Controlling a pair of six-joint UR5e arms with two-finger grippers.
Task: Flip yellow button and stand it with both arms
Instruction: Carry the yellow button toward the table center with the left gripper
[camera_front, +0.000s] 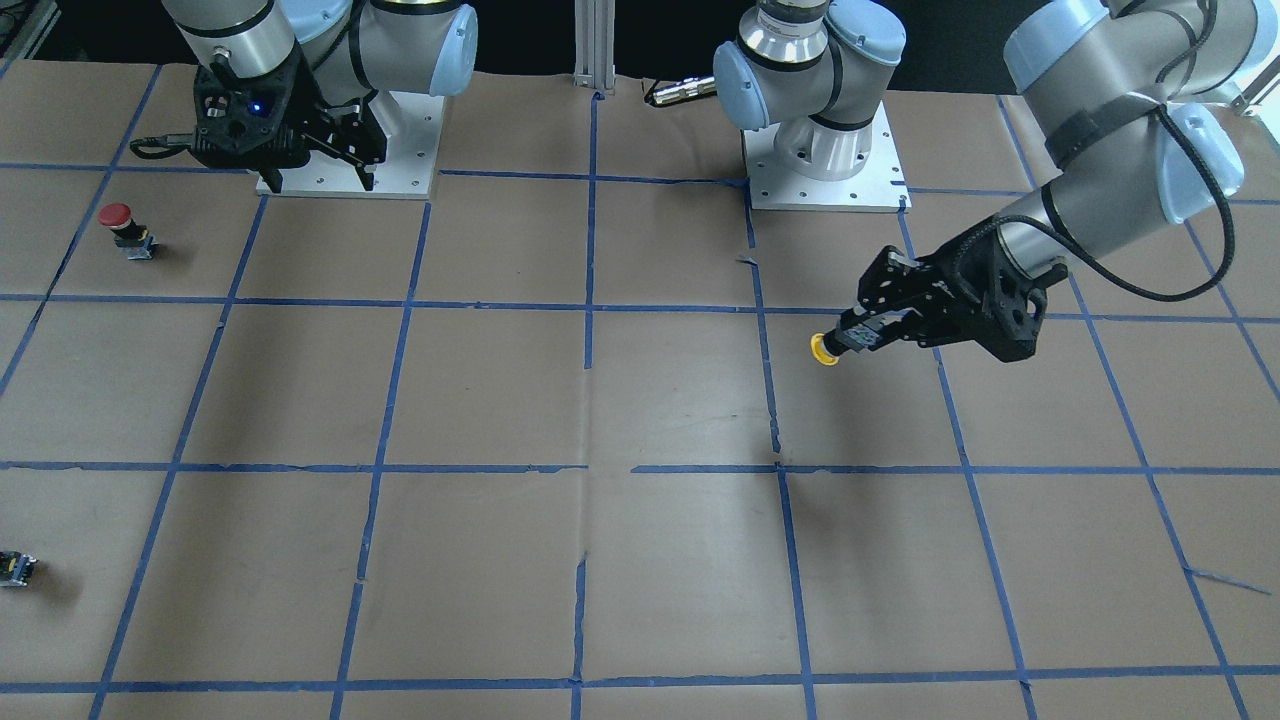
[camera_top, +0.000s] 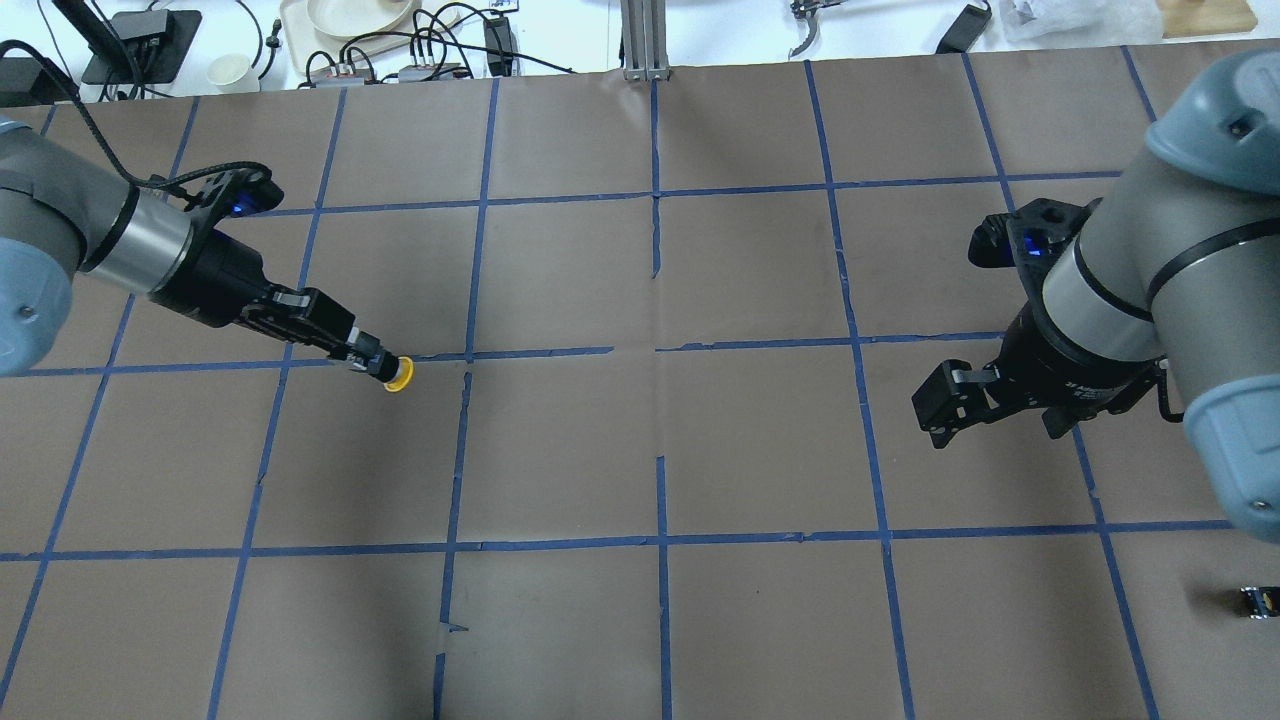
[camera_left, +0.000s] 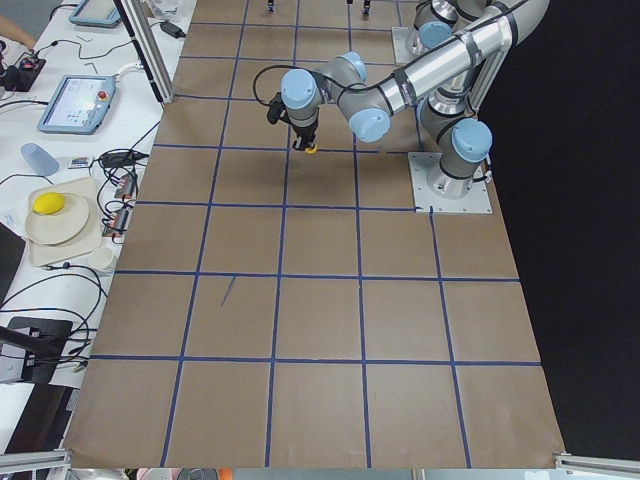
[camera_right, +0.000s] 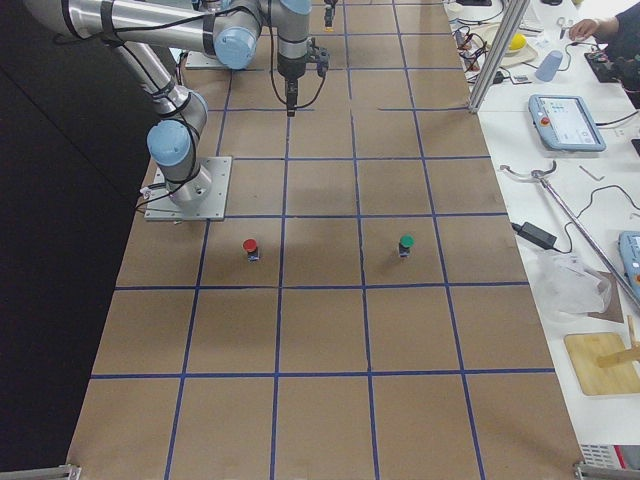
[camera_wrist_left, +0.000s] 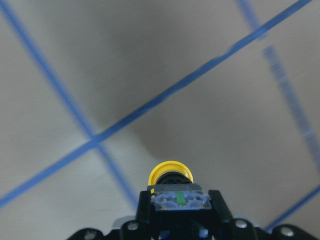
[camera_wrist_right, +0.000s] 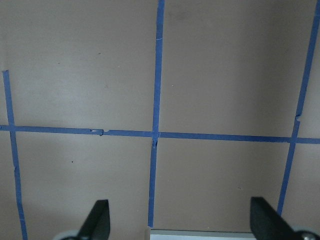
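Observation:
The yellow button (camera_front: 825, 349) is held in my left gripper (camera_front: 858, 337), which is shut on its black-and-grey body. The yellow cap sticks out past the fingertips, toward the table's middle. It shows the same way in the overhead view: the button (camera_top: 399, 374) at the tip of the left gripper (camera_top: 368, 357). In the left wrist view the cap (camera_wrist_left: 170, 173) sits beyond the block body (camera_wrist_left: 178, 199), over the brown paper. My right gripper (camera_top: 940, 402) is open and empty, far from the button. Its spread fingers (camera_wrist_right: 98, 220) show over bare paper.
A red-capped button (camera_front: 122, 226) stands near my right arm's base. Its black-grey body also shows in the overhead view (camera_top: 1258, 600). A green-capped button (camera_right: 405, 243) stands further out. Blue tape lines grid the brown paper (camera_front: 640, 400).

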